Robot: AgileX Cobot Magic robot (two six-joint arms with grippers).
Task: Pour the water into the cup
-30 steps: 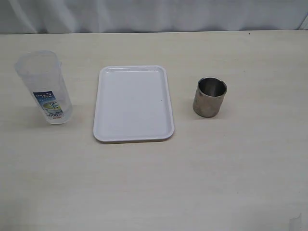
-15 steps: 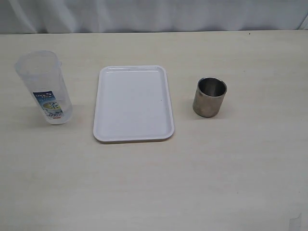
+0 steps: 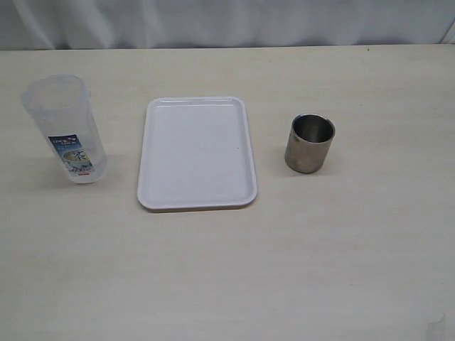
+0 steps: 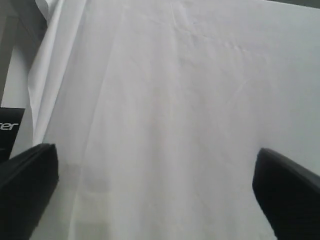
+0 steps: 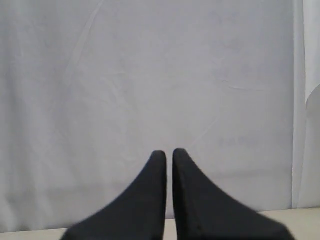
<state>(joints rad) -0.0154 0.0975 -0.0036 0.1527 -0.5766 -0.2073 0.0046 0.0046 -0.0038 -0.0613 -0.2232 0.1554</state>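
Cup (image 3: 310,143) untouched; left hand (image 4: 155,162) spread wide, empty; right hand (image 5: 169,156) pinched nearly together, empty.

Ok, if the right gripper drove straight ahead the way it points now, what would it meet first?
Most likely the white curtain: the right gripper, fingers nearly together, faces only that cloth in the right wrist view. How far off it hangs is unclear.

Looks like a lab test setup: bare pale table (image 3: 227,270), white cloth backdrop (image 3: 227,21) behind it.
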